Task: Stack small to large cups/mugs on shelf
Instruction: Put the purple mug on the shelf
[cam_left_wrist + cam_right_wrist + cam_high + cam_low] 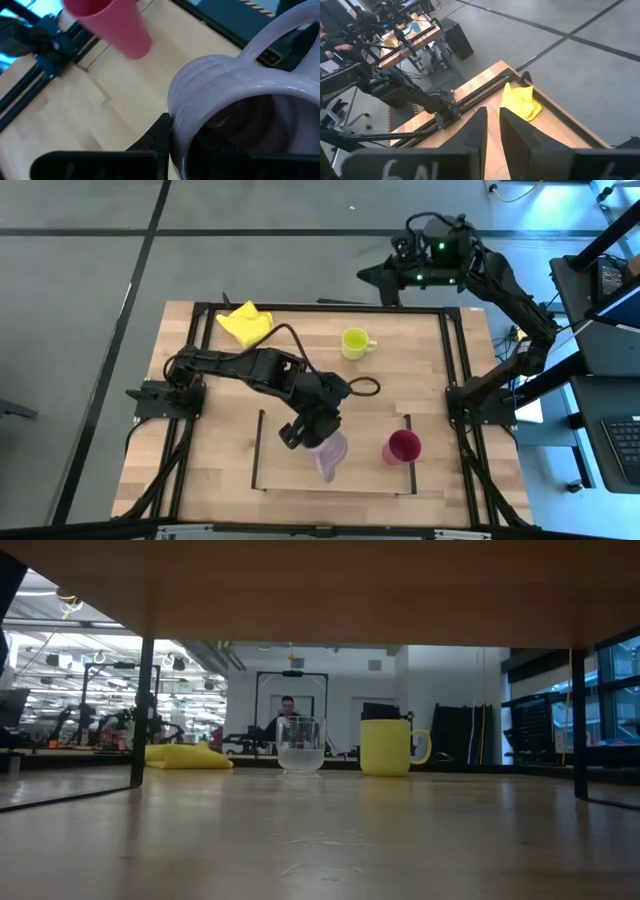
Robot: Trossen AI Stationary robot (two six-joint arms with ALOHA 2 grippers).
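My left gripper (303,430) is over the shelf (262,465), the thin dark outline on the wood, and is shut on the purple mug (328,454). The mug fills the right half of the left wrist view (235,85). The red cup (401,447) stands on the shelf to the mug's right. The yellow-green mug (355,342) stands on the table farther back. In the low view the clear glass (300,745) stands left of the yellow-green mug (388,747). My right gripper (493,112) is slightly open and empty, beyond the table's far right corner. My left gripper holds the purple mug by its wall at the rim (181,117), on the side away from the handle (280,30). One finger (159,139) lies outside the wall; the other seems to be inside the mug. The mug is tilted, mouth toward the gripper.
A yellow cloth (245,322) lies at the table's far left. A larger black metal frame (447,350) runs round the table top. Bare wood lies on the shelf left of the purple mug.
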